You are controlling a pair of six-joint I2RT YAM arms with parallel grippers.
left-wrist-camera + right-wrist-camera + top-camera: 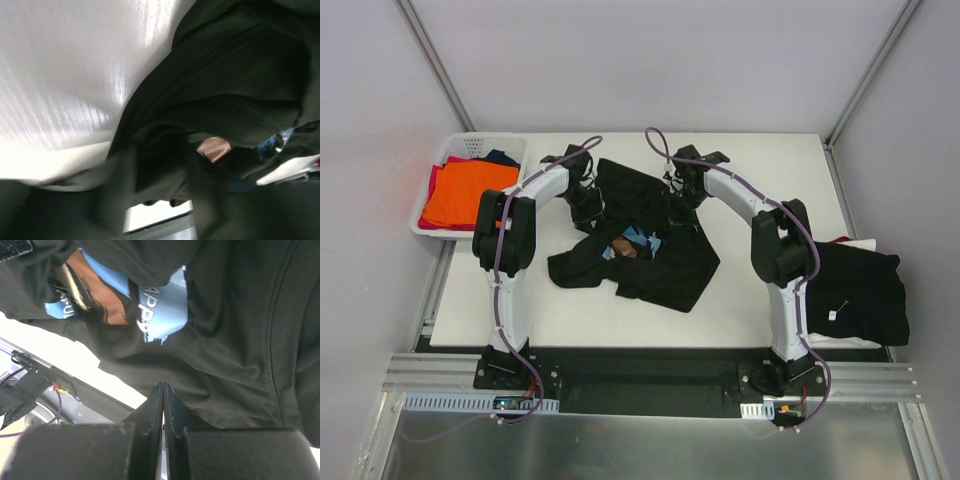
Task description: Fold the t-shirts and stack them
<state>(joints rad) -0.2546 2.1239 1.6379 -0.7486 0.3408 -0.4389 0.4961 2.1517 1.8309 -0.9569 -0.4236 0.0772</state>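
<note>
A black t-shirt (665, 265) lies crumpled at the table's middle, its blue and brown print (628, 245) showing through a fold. My left gripper (585, 205) is at its upper left part. In the left wrist view that gripper (160, 165) is blurred, its fingers standing apart with black cloth (225, 85) bunched between them. My right gripper (682, 197) is at the shirt's upper right part. In the right wrist view its fingertips (162, 386) are pressed together against the black cloth (235, 340), and no cloth shows between them. The print (160, 310) lies beyond.
A white lattice basket (470, 140) at the table's left edge holds orange (460, 195) and red shirts. A folded black shirt (860, 290) rests at the right edge. The table (620, 320) is white, with walls behind.
</note>
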